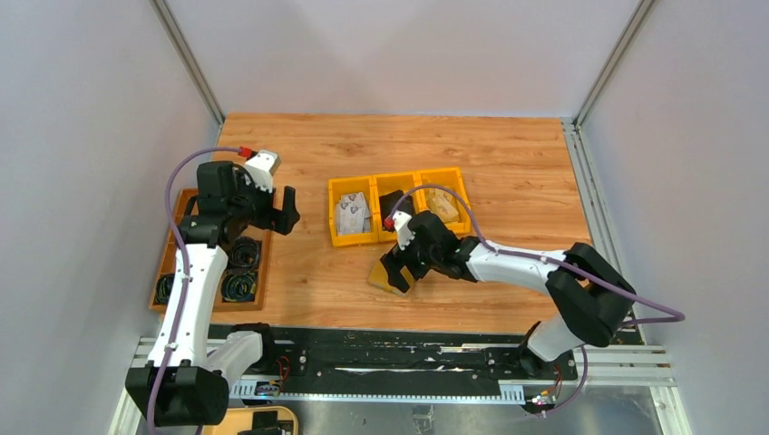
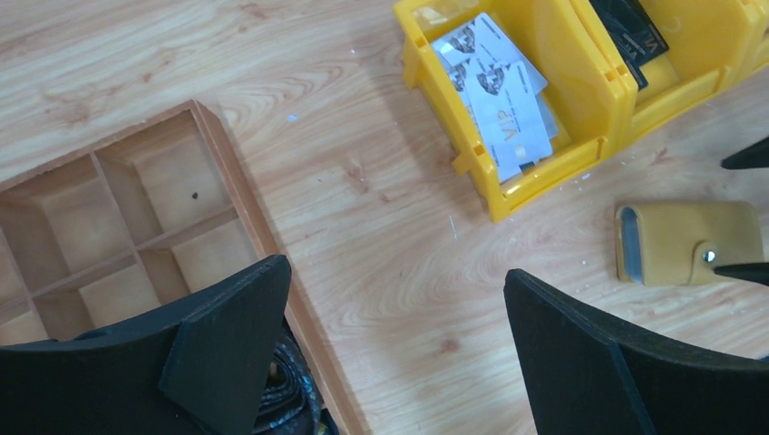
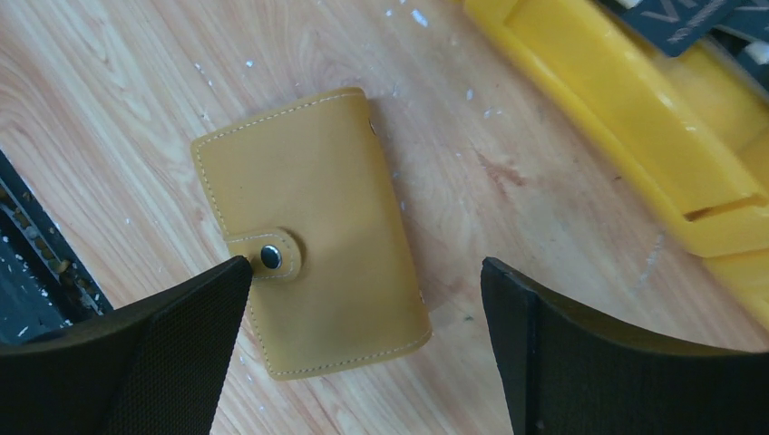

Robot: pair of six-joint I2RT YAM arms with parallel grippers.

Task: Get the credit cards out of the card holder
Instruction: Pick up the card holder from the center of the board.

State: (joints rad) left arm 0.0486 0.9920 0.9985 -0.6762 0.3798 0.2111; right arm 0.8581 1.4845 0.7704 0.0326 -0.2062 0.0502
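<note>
The card holder point(image 3: 313, 227) is a mustard-yellow wallet lying flat and snapped closed on the wood table, silver stud up. It also shows in the top view point(image 1: 388, 278) and the left wrist view point(image 2: 686, 242). My right gripper point(image 3: 367, 272) is open just above it, its left finger beside the snap tab, the wallet partly between the fingers. In the top view the right gripper point(image 1: 399, 269) hangs over the wallet. My left gripper point(image 2: 399, 281) is open and empty above bare table beside the brown tray; in the top view the left gripper point(image 1: 288, 208) is at the left. Cards show outside the wallet, in the yellow bins.
A row of yellow bins point(image 1: 399, 207) stands behind the wallet; one bin point(image 2: 508, 109) holds white cards, another holds dark cards point(image 2: 630, 32). A brown compartment tray point(image 1: 210, 263) with coiled cables sits at the left. The table's front rail point(image 1: 390, 358) is near the wallet.
</note>
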